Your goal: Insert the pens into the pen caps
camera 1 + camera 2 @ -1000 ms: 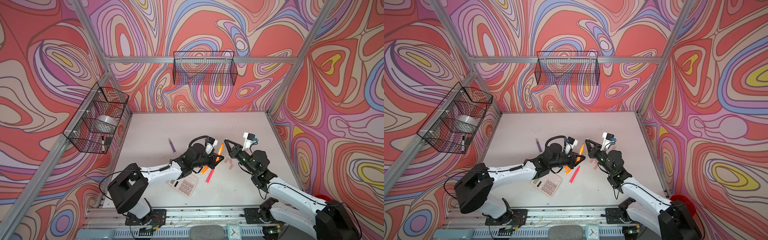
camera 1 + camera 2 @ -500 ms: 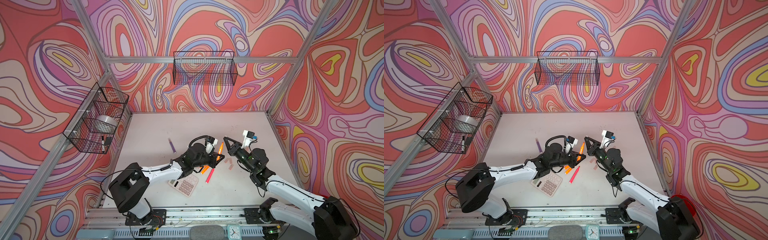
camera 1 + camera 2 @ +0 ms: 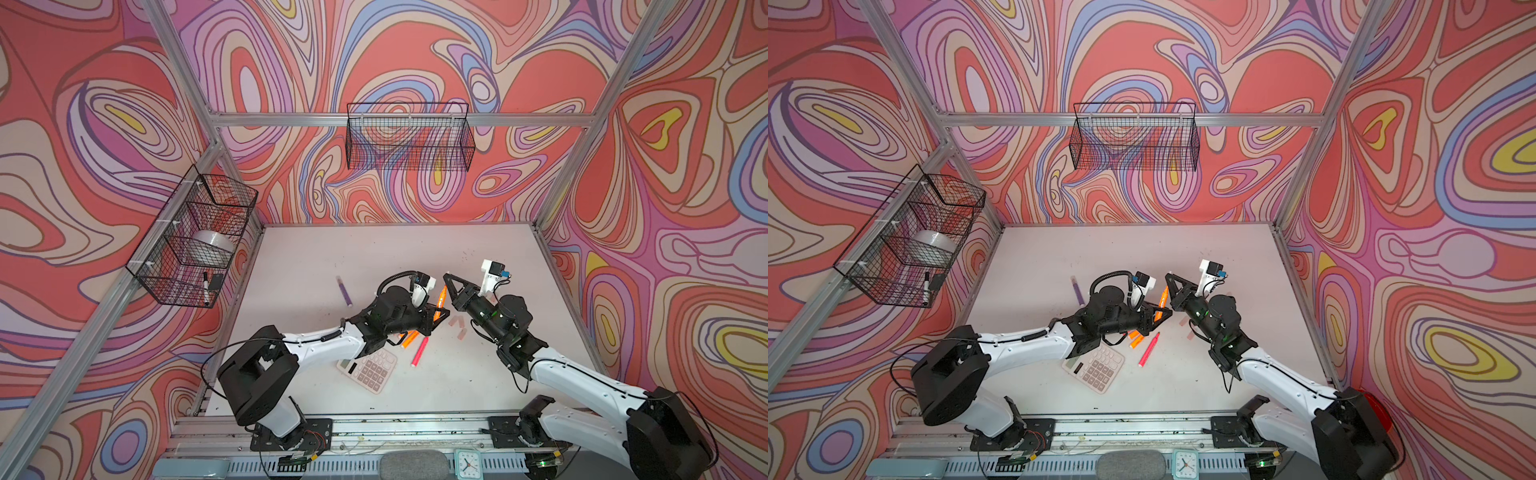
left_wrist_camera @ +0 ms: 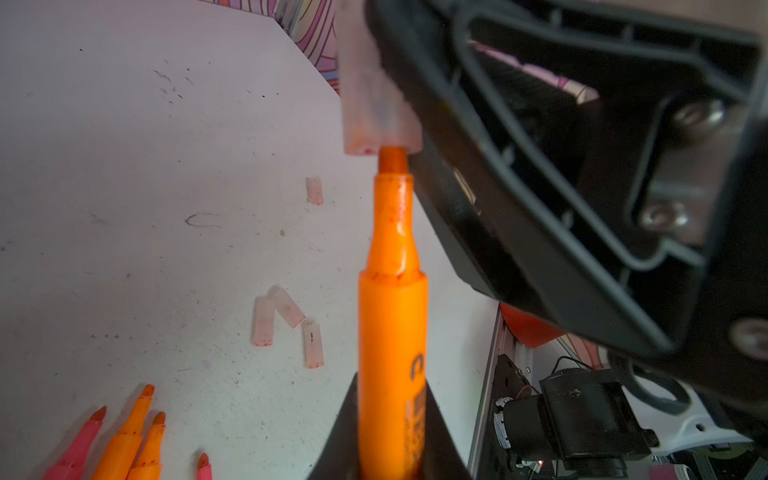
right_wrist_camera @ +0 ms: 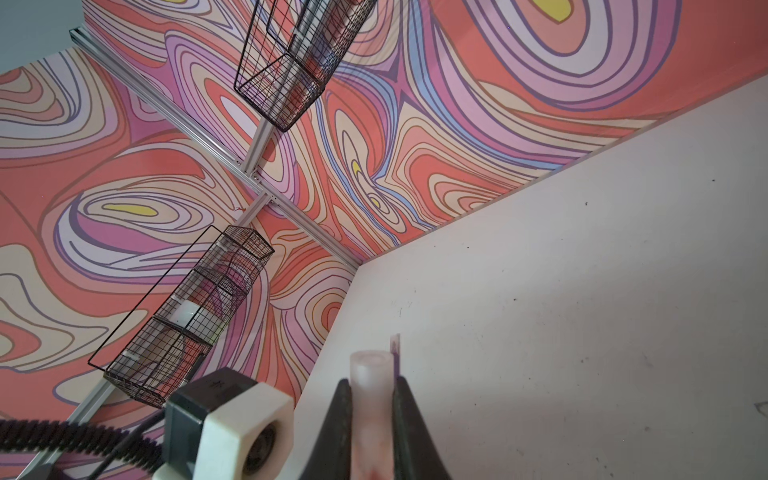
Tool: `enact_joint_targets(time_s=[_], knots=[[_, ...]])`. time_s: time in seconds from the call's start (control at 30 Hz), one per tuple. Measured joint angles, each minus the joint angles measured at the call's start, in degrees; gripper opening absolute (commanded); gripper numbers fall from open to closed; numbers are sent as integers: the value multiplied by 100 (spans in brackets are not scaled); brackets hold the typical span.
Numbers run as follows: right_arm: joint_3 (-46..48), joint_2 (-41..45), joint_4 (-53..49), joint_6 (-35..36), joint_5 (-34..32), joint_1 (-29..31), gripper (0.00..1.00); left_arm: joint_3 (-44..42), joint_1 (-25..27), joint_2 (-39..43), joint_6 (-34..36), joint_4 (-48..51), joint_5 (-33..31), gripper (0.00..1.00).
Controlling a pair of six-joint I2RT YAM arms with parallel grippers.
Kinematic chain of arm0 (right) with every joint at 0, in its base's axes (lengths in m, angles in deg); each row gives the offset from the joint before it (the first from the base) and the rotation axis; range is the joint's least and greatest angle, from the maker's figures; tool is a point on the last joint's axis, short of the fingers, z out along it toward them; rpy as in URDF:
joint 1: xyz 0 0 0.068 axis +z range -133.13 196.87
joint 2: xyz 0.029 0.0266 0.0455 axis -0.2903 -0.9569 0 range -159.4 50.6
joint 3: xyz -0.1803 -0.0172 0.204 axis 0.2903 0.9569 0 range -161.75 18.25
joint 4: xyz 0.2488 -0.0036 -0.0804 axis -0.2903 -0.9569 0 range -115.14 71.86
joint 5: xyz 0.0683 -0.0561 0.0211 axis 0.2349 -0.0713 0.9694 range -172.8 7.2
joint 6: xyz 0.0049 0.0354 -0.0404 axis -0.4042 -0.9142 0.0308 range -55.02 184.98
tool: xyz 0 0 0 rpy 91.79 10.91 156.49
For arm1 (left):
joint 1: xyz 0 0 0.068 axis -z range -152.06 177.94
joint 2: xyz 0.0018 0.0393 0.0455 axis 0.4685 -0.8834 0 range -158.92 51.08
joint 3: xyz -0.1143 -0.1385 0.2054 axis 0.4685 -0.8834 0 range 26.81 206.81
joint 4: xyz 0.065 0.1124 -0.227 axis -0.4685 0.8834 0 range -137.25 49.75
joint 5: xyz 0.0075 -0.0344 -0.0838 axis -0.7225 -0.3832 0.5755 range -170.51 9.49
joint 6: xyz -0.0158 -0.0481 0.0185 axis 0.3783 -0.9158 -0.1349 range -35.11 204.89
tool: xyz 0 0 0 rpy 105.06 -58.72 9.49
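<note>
The pale, scuffed desk (image 3: 374,249) sits between swirl-patterned walls, with a wire basket (image 3: 409,137) on the back wall and a side basket (image 3: 195,241) at the left. Its far edge lies bare, and aluminium posts close the corners. Just right of centre in both top views, the left fingers (image 3: 439,312) clamp an orange pen (image 4: 392,332) above the desk. Its tip meets the mouth of a pen cap (image 5: 371,399) pinched in the right fingers (image 3: 449,279) (how deep it sits is unclear). Several loose caps (image 4: 286,320) lie nearby. Two other orange pens (image 3: 409,337) are half hidden under the left arm, beside a pink pen (image 3: 419,352) and a calculator (image 3: 370,370).
</note>
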Motion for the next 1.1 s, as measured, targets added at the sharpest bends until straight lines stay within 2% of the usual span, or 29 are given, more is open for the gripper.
enact_joint_targets(time_s=[0.7,1.1], knots=[[107,258,66,-35,-304,234,0,85,39,157,354,260,-289,0],[-442,-66,-334,321,-885,551,0,391,42,339,960,1003,-1016,0]])
